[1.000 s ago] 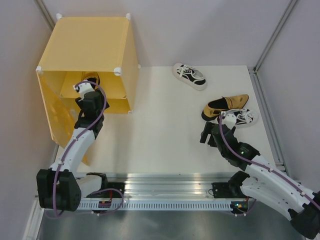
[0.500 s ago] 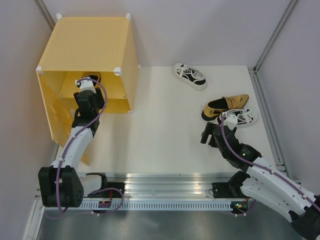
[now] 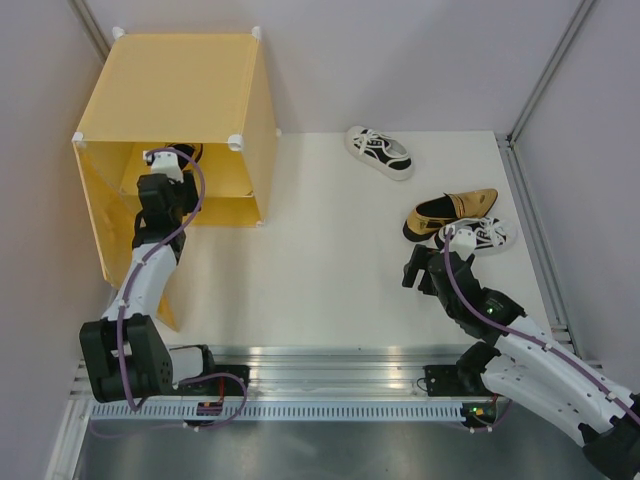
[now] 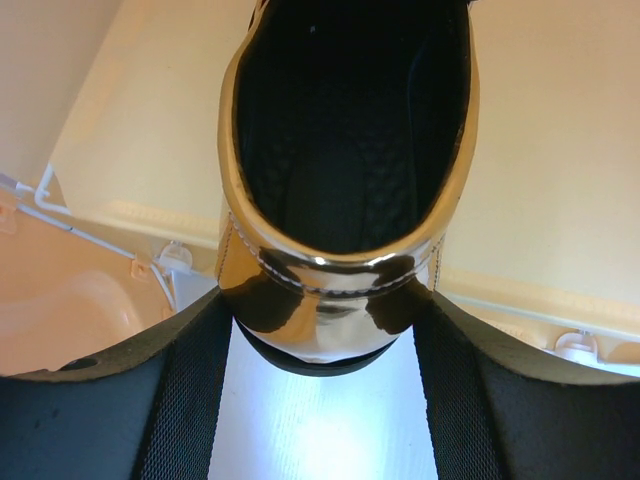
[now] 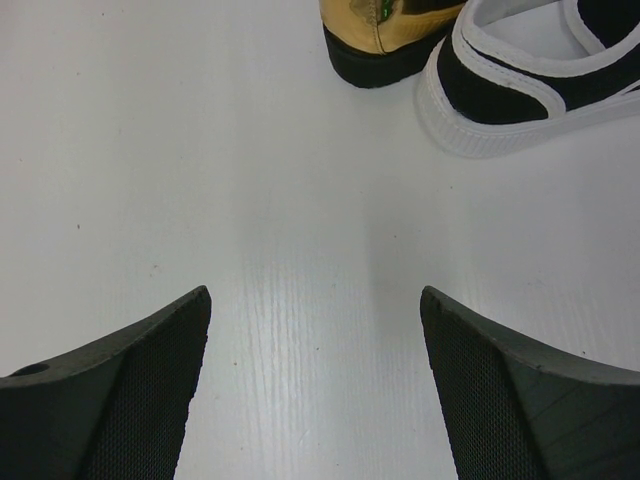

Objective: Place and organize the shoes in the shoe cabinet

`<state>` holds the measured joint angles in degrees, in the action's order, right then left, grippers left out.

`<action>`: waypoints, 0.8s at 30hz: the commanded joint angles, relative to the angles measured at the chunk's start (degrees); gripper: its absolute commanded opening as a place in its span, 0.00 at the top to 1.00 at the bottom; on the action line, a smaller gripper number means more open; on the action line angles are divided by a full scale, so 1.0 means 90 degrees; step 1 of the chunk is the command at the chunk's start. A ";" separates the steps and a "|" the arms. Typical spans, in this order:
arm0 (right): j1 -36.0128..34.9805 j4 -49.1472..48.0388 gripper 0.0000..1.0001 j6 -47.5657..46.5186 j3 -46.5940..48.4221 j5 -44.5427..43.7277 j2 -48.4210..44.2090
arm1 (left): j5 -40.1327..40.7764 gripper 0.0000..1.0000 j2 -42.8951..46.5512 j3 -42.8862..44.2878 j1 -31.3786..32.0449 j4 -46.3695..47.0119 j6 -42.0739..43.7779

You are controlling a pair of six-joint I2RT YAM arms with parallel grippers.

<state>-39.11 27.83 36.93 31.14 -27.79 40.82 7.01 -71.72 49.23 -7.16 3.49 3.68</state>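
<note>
While our left hand [image 4: 322, 310] is pinching the heel of a gold loafer [image 4: 350, 140] between its two fingers [image 4: 180, 400], one pad pressing on each side, we are holding that shoe toe-first inside the open front of the shoe cabinet [image 3: 180, 80]. Yellow walls are showing on both sides of the loafer in the wrist view, and its black inside is facing the camera. Whether it is resting on the shelf or on the cabinet floor we cannot tell. The cabinet is standing at the far left corner of the bench [image 3: 330, 270], its door [image 3: 108, 235] hanging open toward us. Our right hand [image 5: 315, 330] is hovering over bare bench with its fingers spread wide, gripping nothing. Just ahead of it the second gold loafer [image 3: 455, 208] and a white sneaker [image 3: 488, 235] are lying side by side, seeming to touch, heels toward the hand. Farther back the other white sneaker [image 3: 380, 152] is lying alone, well apart from that pair, near the bench's far edge.
</note>
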 commanded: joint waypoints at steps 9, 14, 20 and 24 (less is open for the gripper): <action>0.0020 -0.0134 0.10 -0.0206 -0.0081 0.0207 -0.0072 | -0.0407 0.44 -0.0371 0.0506 -0.0123 0.0843 0.0626; 0.0010 -0.0163 0.10 -0.0216 -0.0100 0.0256 -0.0073 | -0.0466 0.42 -0.0380 0.0633 -0.0132 0.0804 0.0675; 0.0020 -0.0212 0.10 -0.0226 -0.0110 0.0334 -0.0004 | -0.0359 0.38 -0.0507 0.0594 -0.0132 0.0931 0.0675; 0.0010 -0.0222 0.10 -0.0265 -0.0100 0.0363 0.0006 | -0.0251 0.37 -0.0605 0.0594 -0.0181 0.1038 0.0685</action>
<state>-39.11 27.38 35.29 30.39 -25.19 40.86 4.27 -76.44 51.70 -8.29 6.48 7.16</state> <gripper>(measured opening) 0.895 0.714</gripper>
